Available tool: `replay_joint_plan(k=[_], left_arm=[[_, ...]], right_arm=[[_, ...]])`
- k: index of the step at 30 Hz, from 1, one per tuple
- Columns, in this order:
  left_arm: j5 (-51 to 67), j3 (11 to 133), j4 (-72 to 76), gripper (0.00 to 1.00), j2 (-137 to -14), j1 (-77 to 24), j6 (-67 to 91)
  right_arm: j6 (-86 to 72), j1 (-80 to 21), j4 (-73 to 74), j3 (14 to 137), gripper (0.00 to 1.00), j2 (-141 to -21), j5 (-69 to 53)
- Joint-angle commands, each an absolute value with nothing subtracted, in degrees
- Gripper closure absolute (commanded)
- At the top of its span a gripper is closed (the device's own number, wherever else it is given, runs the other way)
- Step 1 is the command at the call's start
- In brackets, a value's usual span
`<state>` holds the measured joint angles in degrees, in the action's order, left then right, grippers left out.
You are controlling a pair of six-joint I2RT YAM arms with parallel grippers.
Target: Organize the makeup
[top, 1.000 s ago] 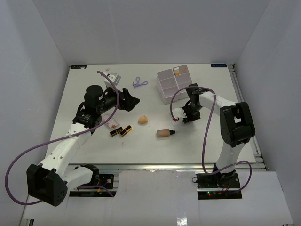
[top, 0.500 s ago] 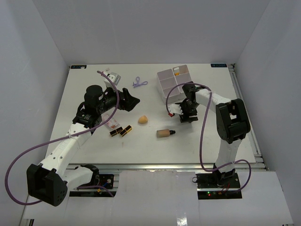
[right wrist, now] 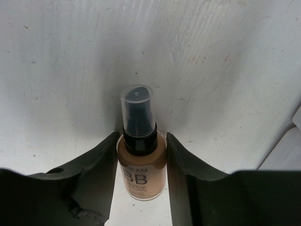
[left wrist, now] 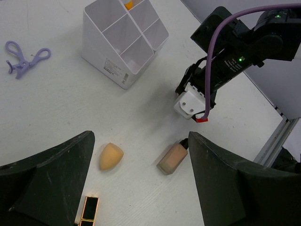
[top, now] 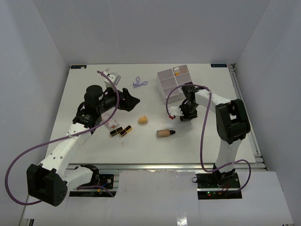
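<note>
We see the bench (top: 84, 94) closed in by white walls at the left, far and right sides. A white box (top: 164, 92) stands far right of centre, with an orange tube (top: 177, 72) in a far compartment. The broadest bare room lies along the near edge and in the right near corner.

The right pincer (right wrist: 141, 136) is clenched on a beige bottle (right wrist: 141, 167), both fingers (right wrist: 101, 160) pressed to its sides. The bottle's long axis runs straight out from the wrist, its clear-topped black pump pointing away. Only the right wrist view shows this. From above the arm hides the bottle, and we cannot tell whether it is lifted.

A second beige bottle (top: 164, 133) lies near centre, its long axis across the bench and its dark cap to the right. The left pincer (left wrist: 141, 141) hangs released, jaws wide, above the peach sponge (left wrist: 111, 156) and lipsticks (top: 120, 131). The lilac clip (top: 139, 83) lies left of the box.
</note>
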<state>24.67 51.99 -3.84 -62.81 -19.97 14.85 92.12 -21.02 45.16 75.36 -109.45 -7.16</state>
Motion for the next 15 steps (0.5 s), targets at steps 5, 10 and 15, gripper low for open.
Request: replay_joint_plan(k=[5, 10, 15], left_arm=[[25.23, 51.5, -2.64, 0.08, -62.13, -19.6, 14.42], [25.31, 51.5, -2.64, 0.08, -61.95, -19.6, 14.5], [25.58, 51.47, -2.55, 0.08, -61.96, -19.6, 14.5]], right_arm=[[90.01, -21.09, 45.71, 76.24, 0.72, -106.25, -7.71], [78.52, -19.37, 47.44, 84.08, 0.81, -105.15, -18.78], [62.45, -14.91, 47.14, 93.79, 0.84, -104.82, -33.95]])
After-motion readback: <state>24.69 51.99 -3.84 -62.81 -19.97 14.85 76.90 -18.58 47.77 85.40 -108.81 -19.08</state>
